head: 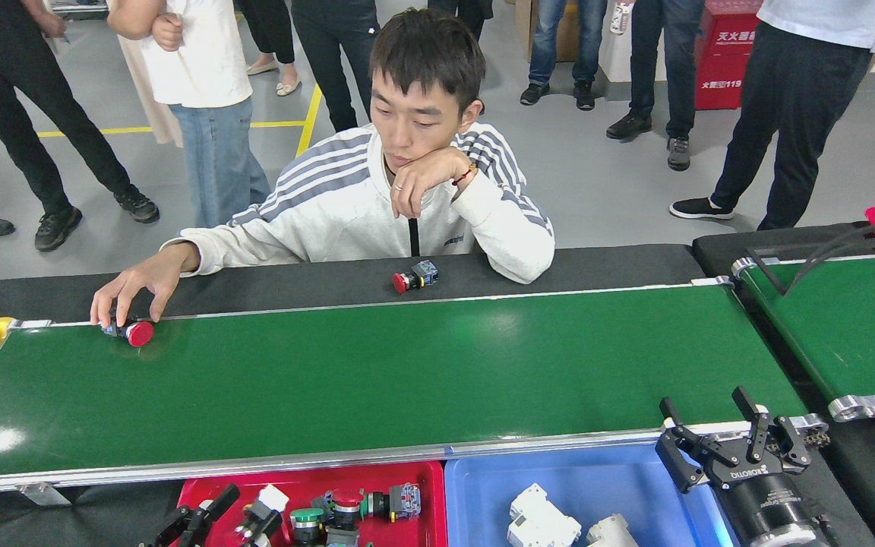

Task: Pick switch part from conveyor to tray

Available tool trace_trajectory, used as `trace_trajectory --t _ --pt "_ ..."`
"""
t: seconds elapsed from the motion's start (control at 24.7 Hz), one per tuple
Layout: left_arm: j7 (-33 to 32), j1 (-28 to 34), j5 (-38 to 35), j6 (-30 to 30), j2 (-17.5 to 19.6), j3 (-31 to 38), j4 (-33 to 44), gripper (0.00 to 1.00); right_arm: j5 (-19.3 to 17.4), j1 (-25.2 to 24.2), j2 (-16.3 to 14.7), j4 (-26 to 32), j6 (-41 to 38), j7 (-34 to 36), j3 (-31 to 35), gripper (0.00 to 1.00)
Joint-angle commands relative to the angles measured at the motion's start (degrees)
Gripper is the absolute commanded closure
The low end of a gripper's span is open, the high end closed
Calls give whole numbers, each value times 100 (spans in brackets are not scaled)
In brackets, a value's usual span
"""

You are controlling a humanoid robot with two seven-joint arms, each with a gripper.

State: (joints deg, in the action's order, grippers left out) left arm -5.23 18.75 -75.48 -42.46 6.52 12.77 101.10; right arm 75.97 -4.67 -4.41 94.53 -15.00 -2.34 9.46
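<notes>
1. My left gripper [213, 516], low over the red plastic tray [422, 475], has its black fingers spread with a switch part between them.
2. My right gripper [718, 429] stands wide, holding nothing.
3. A red-capped switch part [134, 332] lies on the long glossy green conveyor belt [377, 372], at its far left edge under a person's hand [134, 289].

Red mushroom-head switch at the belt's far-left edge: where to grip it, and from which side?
The switch part lies on its side on the conveyor, red cap facing the camera, and a person's hand is on its body. Once that hand clears, come from above and pinch the narrower body behind the cap, jaws across it; the rounded cap would probably slip.
</notes>
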Motion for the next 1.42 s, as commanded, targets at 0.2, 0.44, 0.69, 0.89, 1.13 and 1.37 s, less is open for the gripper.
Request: trace_trajectory --t 0.2,0.44,0.69,0.89,1.13,1.37 --pt "66 -47 -2 1749 -547 1535 15 0 -21 27 -42 66 -11 40 47 1" --pt "172 -20 -20 1899 -529 1966 -143 0 -21 71 -33 83 6 32 47 1" --pt "172 -3 -20 1881 -354 1940 -135 0 -21 80 -51 83 -20 40 47 1" --pt "189 -47 -345 1864 -213 1922 -143 0 -30 80 -183 66 -46 40 47 1" --pt "365 -29 -371 1547 -125 1887 -187 0 -39 203 -192 31 -46 23 47 1" --pt "409 -38 -389 1547 -116 1887 -302 0 -39 220 -209 22 -196 23 38 1"
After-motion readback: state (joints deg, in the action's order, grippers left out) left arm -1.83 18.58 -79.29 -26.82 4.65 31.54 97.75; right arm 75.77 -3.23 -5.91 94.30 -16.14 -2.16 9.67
